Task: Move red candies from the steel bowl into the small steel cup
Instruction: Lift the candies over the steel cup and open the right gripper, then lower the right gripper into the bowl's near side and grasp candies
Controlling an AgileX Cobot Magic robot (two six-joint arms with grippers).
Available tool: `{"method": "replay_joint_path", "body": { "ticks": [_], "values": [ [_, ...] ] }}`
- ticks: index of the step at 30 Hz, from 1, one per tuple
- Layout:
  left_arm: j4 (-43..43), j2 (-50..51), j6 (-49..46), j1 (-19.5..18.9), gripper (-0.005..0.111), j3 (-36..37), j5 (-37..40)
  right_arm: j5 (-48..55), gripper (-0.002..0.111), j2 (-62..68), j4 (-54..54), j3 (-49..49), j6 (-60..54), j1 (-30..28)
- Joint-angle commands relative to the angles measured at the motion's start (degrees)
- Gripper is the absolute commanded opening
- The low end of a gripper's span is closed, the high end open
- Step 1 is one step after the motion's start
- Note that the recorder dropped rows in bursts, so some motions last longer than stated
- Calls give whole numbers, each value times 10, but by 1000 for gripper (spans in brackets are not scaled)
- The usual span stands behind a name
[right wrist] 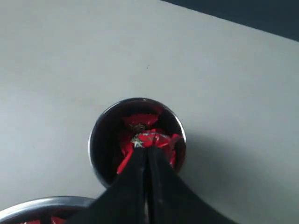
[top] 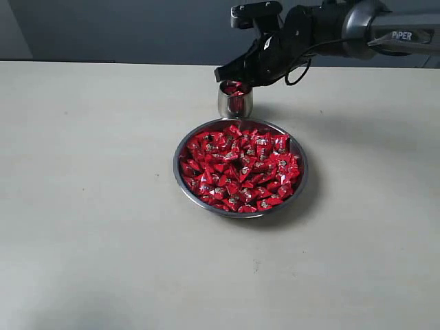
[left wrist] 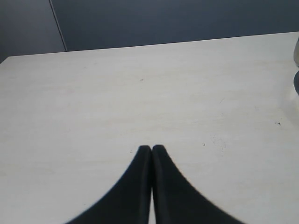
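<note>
The steel bowl (top: 177,167) sits mid-table, heaped with red candies (top: 240,168). Just behind it stands the small steel cup (top: 235,105), which holds a few red candies (right wrist: 140,119). My right gripper (top: 231,74) hangs directly over the cup's mouth. In the right wrist view this gripper (right wrist: 147,150) is shut, pinching a red candy (right wrist: 154,139) at its tips above the cup's rim (right wrist: 92,140). The bowl's rim (right wrist: 46,201) shows at the edge of that view. My left gripper (left wrist: 151,148) is shut on nothing above bare table and is out of the exterior view.
The pale tabletop (top: 89,206) stretches all round the bowl and cup. A dark wall (top: 124,27) runs behind the table's far edge. The right arm (top: 357,24) reaches in from the back right.
</note>
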State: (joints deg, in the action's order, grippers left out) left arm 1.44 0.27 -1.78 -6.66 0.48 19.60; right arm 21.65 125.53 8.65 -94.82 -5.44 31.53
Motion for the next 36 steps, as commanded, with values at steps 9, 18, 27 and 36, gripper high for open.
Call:
{"method": "replay_joint_path", "body": {
  "ticks": [9, 18, 27, 36],
  "values": [
    [1, -3, 1, 5, 0, -5, -3, -14, 31, 3, 8, -2, -5, -1],
    [1, -3, 1, 5, 0, -5, -3, 105, 37, -41, -25, -2, -5, -1],
    [1, -3, 1, 5, 0, -5, -3, 230, 37, -53, -28, 6, -39, -1],
    [1, -3, 1, 5, 0, -5, -3, 194, 37, -52, -39, 72, -40, -1]
  ]
}}
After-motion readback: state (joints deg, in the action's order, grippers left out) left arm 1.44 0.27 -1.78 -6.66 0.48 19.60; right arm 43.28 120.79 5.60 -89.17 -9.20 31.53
